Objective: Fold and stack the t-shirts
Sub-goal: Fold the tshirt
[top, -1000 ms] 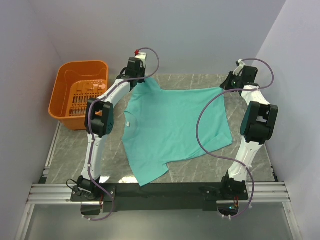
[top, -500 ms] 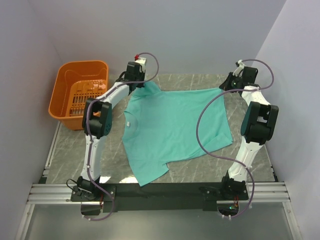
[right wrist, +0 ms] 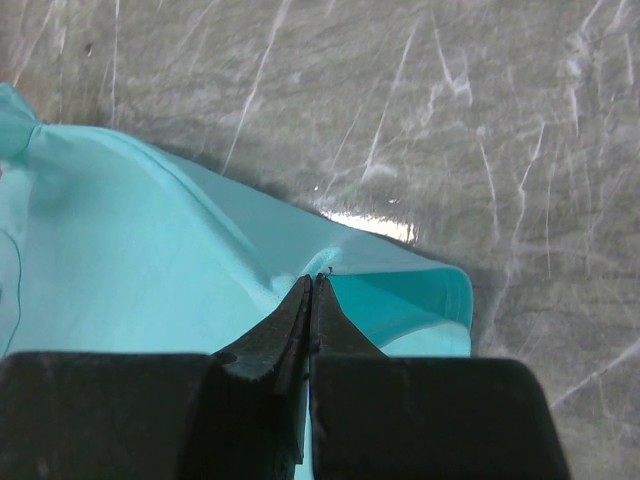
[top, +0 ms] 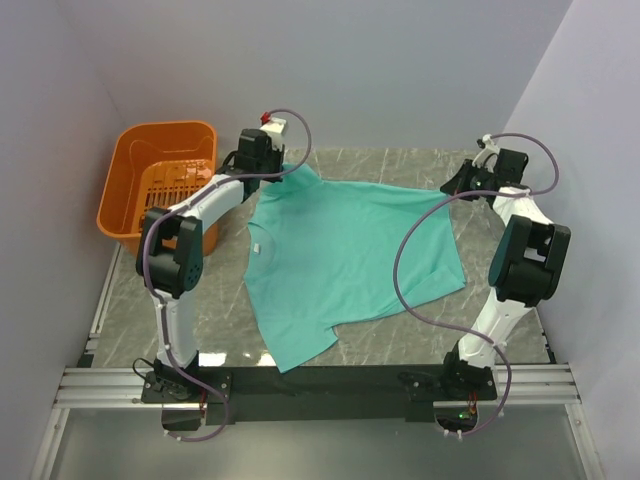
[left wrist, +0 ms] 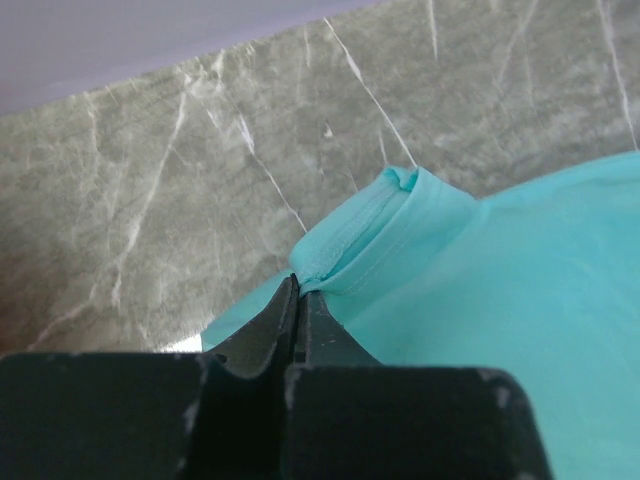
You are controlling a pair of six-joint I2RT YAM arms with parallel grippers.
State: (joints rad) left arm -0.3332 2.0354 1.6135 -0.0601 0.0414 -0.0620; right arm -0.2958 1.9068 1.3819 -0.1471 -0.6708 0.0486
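From above, the teal shirt [top: 345,255] is spread out with its far edge held up off the marble table [top: 130,300], roughly in the middle between the two arms. Its neck is to the left, with a small white label [top: 256,247] showing there. One sleeve reaches to the far left and the other comes near, close to the table's near edge. The hem runs along the right. The left gripper [top: 283,172] is at the tip of the far sleeve, and the right gripper [top: 452,186] is at the far right corner of the hem. The far edge of the shirt stretches between them. An orange basket [top: 170,128] stands at the far left of the table, apart from the shirt.

In the left wrist view, the left gripper [left wrist: 297,287] has its jaws pressed together on the sleeve's stitched hem. The cloth bunches into a small fold just past the tips. The rest of the shirt [left wrist: 530,290] spreads to the right over the table [left wrist: 180,160].

In the right wrist view, the right gripper [right wrist: 313,285] is likewise pinched tight on the shirt's edge. The corner beside the tips curls over on itself. The shirt [right wrist: 130,260] spreads to the left, and bare table [right wrist: 500,100] lies beyond.
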